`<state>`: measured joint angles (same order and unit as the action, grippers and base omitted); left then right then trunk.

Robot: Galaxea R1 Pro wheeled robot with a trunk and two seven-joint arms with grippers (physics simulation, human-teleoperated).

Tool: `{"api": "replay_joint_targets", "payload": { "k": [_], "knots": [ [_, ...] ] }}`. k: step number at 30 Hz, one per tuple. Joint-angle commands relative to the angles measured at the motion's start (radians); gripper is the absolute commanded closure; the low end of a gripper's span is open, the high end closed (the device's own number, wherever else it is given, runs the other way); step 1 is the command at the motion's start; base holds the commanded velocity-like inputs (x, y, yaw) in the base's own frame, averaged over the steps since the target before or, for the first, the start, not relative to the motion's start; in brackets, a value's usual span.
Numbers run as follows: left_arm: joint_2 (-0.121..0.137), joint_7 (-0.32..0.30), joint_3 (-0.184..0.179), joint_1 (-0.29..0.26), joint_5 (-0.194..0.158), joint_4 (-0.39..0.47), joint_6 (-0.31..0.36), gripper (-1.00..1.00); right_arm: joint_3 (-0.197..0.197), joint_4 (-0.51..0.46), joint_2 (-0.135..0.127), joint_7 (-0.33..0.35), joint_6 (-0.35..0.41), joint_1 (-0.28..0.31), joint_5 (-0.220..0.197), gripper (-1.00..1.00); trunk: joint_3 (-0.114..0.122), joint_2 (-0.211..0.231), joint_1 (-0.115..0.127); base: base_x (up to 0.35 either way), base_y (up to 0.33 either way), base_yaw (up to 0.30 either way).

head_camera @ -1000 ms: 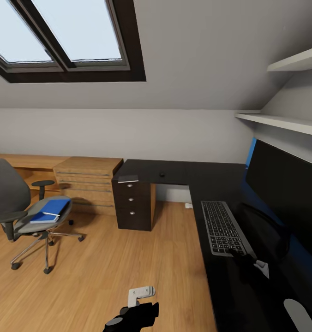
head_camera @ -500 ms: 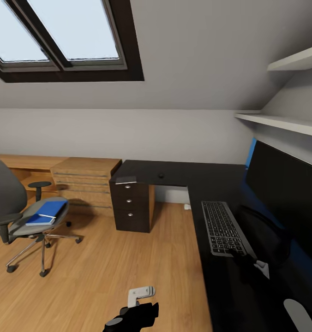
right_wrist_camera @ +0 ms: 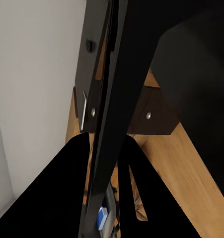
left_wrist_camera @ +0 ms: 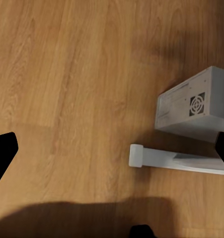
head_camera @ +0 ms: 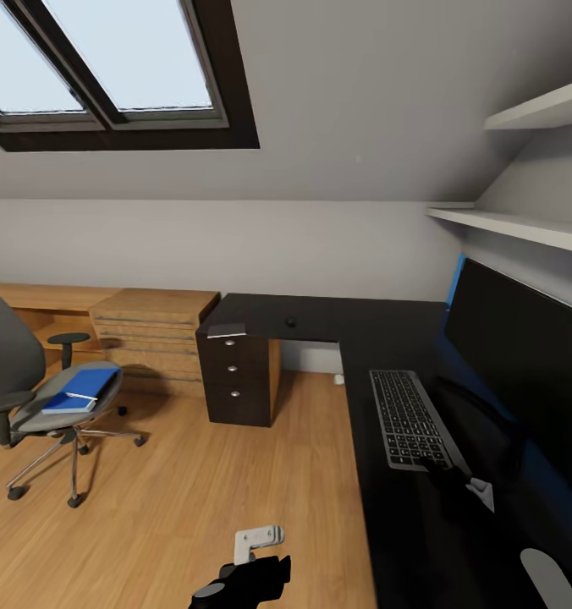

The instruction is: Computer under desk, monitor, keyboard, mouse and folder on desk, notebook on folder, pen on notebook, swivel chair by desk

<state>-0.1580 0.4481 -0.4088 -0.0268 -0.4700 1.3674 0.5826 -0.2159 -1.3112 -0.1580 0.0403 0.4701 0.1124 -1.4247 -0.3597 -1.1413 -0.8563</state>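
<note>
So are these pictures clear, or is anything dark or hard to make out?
Head view: bright and sharp, daylight at the skylight, soft shadow under the chair. Left wrist view: crisp wooden floor with a broad dark shadow along one edge. Right wrist view: the black monitor edge-on, nearly featureless.

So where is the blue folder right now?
In the head view the folder lies on the swivel chair's seat at the left, on the wooden floor, left of the wooden chest and away from the desk.
</note>
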Motion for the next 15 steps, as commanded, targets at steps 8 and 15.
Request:
{"api": "replay_joint_targets", "payload": {
  "k": [8, 15],
  "knots": [
    [0.000, 0.010, -0.001, -0.001, -0.011, 0.001, 0.002, -1.00, -0.003, 0.000, 0.000, 0.004, 0.005, 0.001, -0.003, 1.00, -0.001, -0.001, 0.000, 0.000, -0.051, 0.000],
    [0.000, 0.011, -0.001, -0.001, -0.011, 0.001, 0.002, -1.00, -0.003, 0.000, 0.000, 0.003, 0.005, 0.001, -0.003, 1.00, -0.001, -0.001, 0.000, 0.002, -0.002, 0.000]
  ]
}}
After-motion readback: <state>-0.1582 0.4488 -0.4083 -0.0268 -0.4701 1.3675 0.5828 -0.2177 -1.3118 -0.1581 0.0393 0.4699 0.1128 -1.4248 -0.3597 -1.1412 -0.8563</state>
